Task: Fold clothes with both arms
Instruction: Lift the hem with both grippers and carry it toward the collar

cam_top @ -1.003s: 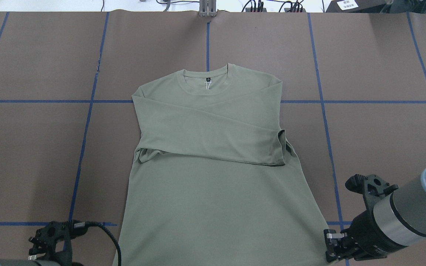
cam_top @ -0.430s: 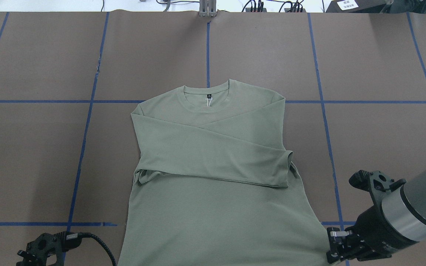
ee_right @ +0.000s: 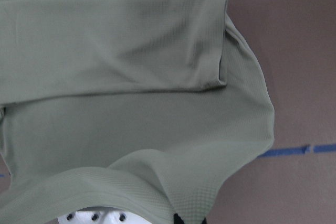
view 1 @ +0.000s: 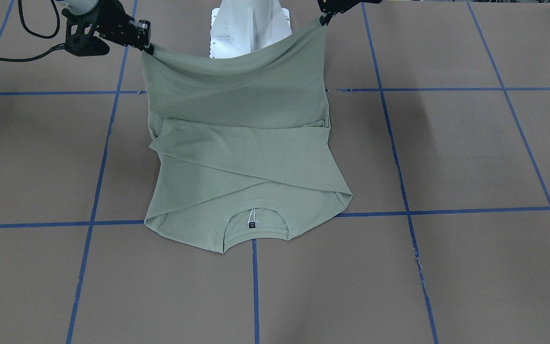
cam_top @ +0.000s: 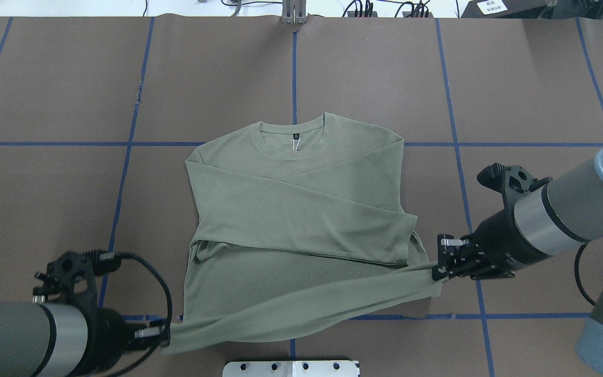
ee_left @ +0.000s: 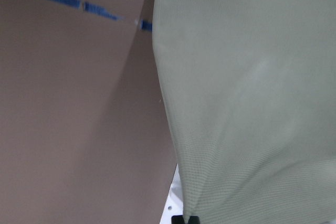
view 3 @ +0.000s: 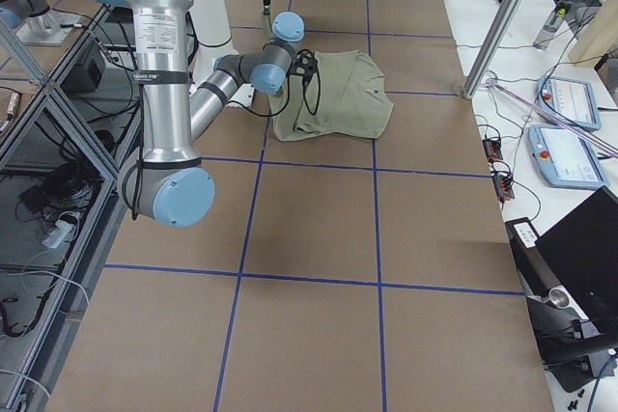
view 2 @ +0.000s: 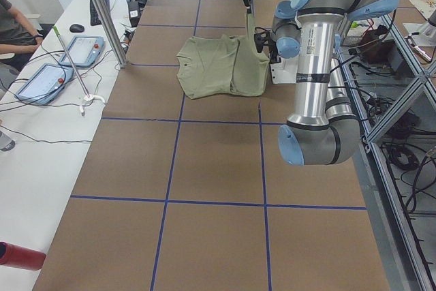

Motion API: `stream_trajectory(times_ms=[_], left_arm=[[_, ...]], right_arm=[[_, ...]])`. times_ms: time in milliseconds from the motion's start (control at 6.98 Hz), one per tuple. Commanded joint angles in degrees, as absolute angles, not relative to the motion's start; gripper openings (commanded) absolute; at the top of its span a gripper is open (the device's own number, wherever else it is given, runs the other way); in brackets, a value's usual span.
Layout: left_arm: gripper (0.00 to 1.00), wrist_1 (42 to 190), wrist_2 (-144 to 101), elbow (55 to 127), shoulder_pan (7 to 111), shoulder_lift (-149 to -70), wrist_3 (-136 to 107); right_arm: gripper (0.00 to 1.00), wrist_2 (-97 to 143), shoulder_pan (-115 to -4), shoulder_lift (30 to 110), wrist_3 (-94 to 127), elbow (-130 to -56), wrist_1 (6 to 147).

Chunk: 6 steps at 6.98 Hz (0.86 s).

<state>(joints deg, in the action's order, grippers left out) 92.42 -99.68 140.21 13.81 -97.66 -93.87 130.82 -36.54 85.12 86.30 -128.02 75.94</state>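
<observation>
The pale green shirt (cam_top: 301,209) lies face up on the brown table, collar (cam_top: 293,137) at the far end. Both sleeves are folded across its chest. My left gripper (cam_top: 165,335) is shut on the hem's left corner. My right gripper (cam_top: 437,272) is shut on the right corner. The hem hangs lifted and sags between them above the lower body of the shirt. In the front-facing view the shirt (view 1: 246,157) rises to the left gripper (view 1: 325,16) and the right gripper (view 1: 147,45). Both wrist views show shirt fabric (ee_left: 247,103) (ee_right: 131,103) beside bare table.
The white pedestal base (cam_top: 291,368) sits at the near table edge behind the lifted hem. Blue tape lines (cam_top: 458,157) grid the table. A side table with tablets (view 2: 48,80) and a person's arm (view 2: 13,32) lies beyond the far edge.
The shirt first slid slightly toward the robot. Both grippers have since risen and moved forward over the table, lifting the hem corners off the surface.
</observation>
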Motion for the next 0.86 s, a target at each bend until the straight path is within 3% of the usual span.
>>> stream_trajectory(times_ms=[0, 716], left_arm=[[0.0, 91.2, -105.8, 130.8, 28.6, -104.6, -83.6], [0.0, 91.6, -108.4, 119.0, 38.7, -112.3, -78.9]], right_arm=[[0.0, 130.8, -43.3, 77.8, 85.6, -120.1, 75.9], [0.0, 130.3, -52.1, 65.6, 80.7, -104.4, 75.8]])
